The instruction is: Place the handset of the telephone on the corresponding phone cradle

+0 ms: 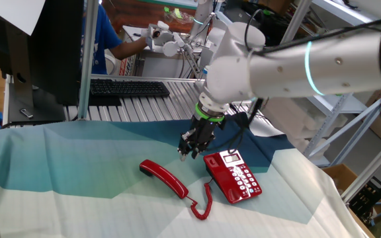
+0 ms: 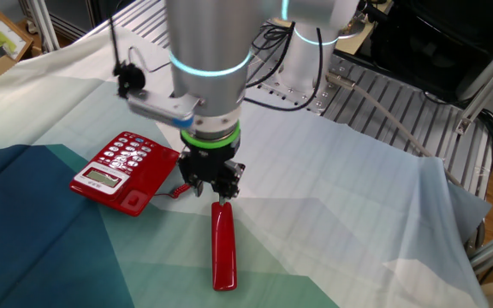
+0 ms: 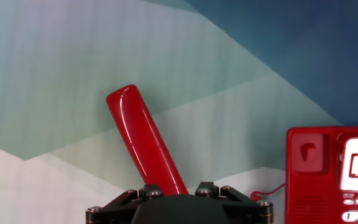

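Note:
The red handset (image 1: 164, 178) lies flat on the blue-green cloth, to the left of the red telephone (image 1: 233, 175), and its coiled cord (image 1: 202, 205) loops between them. My gripper (image 1: 188, 153) hovers a little above the cord end of the handset (image 2: 222, 248), fingers pointing down and slightly apart, with nothing between them. In the hand view the handset (image 3: 145, 140) runs from upper left down under the black gripper housing (image 3: 179, 208), with the fingertips showing on either side. The telephone (image 3: 334, 174) shows at the right edge with its phone cradle (image 3: 306, 168) bare. From the other side the telephone (image 2: 118, 171) sits left of the gripper (image 2: 220, 193).
A black keyboard (image 1: 127, 87) and a dark monitor (image 1: 45, 46) stand at the back on the slatted table. A person in blue (image 1: 104, 39) works behind them. Metal shelving frames (image 1: 349, 125) rise on the right, and the cloth (image 2: 358, 205) stretches right of the handset.

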Robot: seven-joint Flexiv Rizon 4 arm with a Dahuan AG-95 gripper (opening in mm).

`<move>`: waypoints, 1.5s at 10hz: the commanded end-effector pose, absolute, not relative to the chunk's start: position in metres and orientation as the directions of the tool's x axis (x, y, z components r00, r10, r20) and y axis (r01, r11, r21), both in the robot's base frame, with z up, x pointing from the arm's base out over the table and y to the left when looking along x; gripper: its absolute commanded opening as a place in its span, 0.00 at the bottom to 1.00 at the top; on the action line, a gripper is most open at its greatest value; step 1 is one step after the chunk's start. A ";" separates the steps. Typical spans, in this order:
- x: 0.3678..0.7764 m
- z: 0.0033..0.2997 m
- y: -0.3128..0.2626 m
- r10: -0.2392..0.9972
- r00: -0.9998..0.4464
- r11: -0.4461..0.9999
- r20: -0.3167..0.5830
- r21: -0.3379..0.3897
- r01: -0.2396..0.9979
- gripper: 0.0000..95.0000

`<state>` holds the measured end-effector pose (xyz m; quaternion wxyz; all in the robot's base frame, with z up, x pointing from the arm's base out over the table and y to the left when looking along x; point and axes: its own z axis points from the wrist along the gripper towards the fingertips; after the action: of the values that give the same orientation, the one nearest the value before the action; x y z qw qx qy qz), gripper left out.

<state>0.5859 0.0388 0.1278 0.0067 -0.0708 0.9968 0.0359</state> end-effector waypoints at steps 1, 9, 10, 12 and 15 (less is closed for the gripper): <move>0.583 0.130 0.040 -0.108 -0.994 0.992 -0.030 0.064 -0.110 0.40; 0.611 0.133 0.093 -0.058 -0.998 0.996 -0.023 0.070 -0.060 0.40; 0.622 0.134 0.097 -0.061 -0.998 0.996 -0.021 0.070 -0.062 0.40; 0.635 0.134 0.105 -0.054 -0.998 0.997 -0.017 0.062 -0.055 0.40; 0.649 0.128 0.110 -0.071 -0.997 0.996 -0.018 0.053 -0.072 0.40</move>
<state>0.6513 0.1107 0.1270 0.0052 -0.0362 0.9989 0.0293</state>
